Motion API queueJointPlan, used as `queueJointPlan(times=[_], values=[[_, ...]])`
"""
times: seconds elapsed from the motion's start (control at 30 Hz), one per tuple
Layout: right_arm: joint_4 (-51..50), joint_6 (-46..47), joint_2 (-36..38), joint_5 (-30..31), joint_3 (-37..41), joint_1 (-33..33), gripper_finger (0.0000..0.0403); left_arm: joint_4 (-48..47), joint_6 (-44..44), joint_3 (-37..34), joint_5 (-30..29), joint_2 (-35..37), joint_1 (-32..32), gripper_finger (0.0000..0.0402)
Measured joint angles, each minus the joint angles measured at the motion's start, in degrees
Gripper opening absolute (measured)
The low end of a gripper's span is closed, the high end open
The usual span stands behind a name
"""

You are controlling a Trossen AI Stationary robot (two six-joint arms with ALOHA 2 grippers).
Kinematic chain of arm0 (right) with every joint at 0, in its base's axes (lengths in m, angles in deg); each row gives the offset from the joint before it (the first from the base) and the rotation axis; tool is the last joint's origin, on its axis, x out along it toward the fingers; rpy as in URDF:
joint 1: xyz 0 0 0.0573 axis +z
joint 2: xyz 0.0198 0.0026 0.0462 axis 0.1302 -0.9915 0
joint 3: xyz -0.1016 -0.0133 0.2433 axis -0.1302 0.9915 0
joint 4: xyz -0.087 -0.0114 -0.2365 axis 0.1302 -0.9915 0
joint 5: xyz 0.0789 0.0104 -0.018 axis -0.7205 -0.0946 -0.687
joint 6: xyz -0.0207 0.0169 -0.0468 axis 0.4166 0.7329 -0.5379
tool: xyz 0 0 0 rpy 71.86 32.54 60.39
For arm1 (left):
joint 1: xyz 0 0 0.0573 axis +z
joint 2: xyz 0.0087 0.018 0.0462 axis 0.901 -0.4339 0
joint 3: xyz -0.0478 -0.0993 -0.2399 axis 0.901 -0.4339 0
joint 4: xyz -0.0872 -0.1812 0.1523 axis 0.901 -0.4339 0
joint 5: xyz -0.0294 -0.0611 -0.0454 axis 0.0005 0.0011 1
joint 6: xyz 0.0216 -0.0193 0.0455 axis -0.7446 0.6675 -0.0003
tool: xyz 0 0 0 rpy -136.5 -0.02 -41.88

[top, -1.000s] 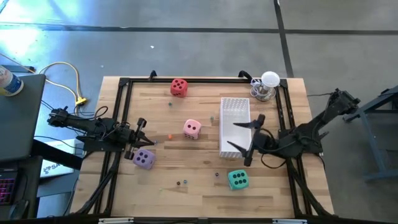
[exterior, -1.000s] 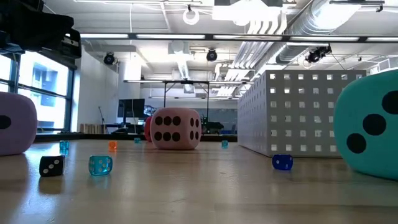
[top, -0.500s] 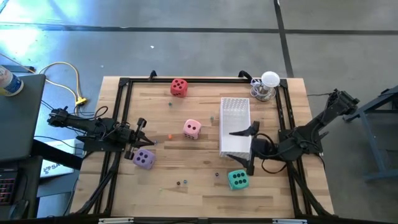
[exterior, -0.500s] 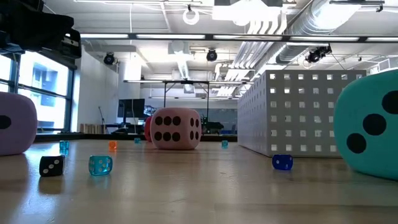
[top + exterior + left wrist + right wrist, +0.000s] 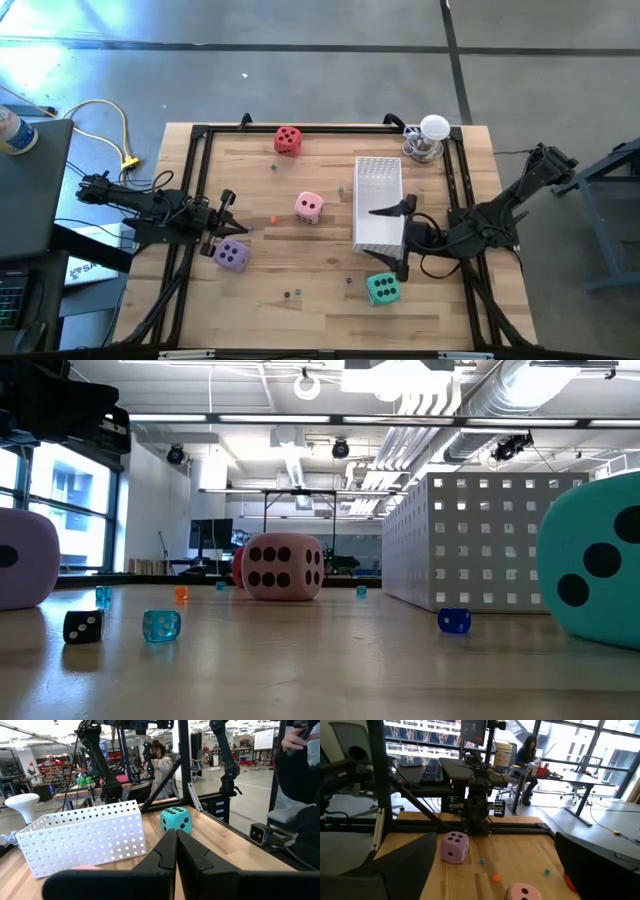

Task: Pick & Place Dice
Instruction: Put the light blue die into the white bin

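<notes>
The right pincer point(image 5: 397, 240) hangs with its two dark fingers spread wide and nothing between them, over the near end of the white perforated plastic basket point(image 5: 378, 180). The green soft cube with dark pips point(image 5: 382, 289) sits on the wooden tabletop point(image 5: 300, 320) just beyond the pincer's lower finger, on the side towards the front edge of the tabletop and slightly outward, so the right arm is plainly the nearer one to it. A cube has no long axis to line up with; what matters is that it lies just off to that side of the open fingers rather than under them, so the next move looks like a short shift that way and a drop.

The left pincer point(image 5: 222, 222) is closed tight and empty at the left side, with the purple soft cube point(image 5: 232, 256) just beside it. The pink soft cube point(image 5: 309, 207) rests near the middle, between the two arms, and the red soft cube point(image 5: 288, 139) lies at the far edge, well apart from both. All four dice are on the tabletop, none in the basket.
</notes>
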Motion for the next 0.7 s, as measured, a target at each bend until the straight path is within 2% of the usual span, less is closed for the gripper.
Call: queueJointPlan(times=[0.13,0.23,0.33,0.47,0.57,0.7], values=[[0.0,-0.6,0.0,0.2,0.0,-0.2,0.0395,0.0,0.0,0.0,0.0,0.0,0.0,0.0000],[-0.1,-4.8,0.0,0.2,0.0,0.2,0.0395,0.0,0.0,0.0,0.0,0.0,0.0,0.0000],[-0.6,-9.5,0.0,0.3,0.0,2.3,0.0394,0.0,0.0,0.0,0.0,0.0,0.0,0.0000],[-0.8,-8.5,0.0,3.0,-0.2,6.1,0.0394,0.0,0.0,0.0,0.0,0.0,0.0,0.0000],[-9.3,-6.0,0.0,4.5,-3.4,9.4,0.0393,0.0,0.0,0.0,0.0,0.0,0.0,0.0000],[-25.1,3.5,-3.4,3.4,-11.5,10.9,0.0393,0.0,0.0,0.0,0.0,0.0,0.0,0.0000]])
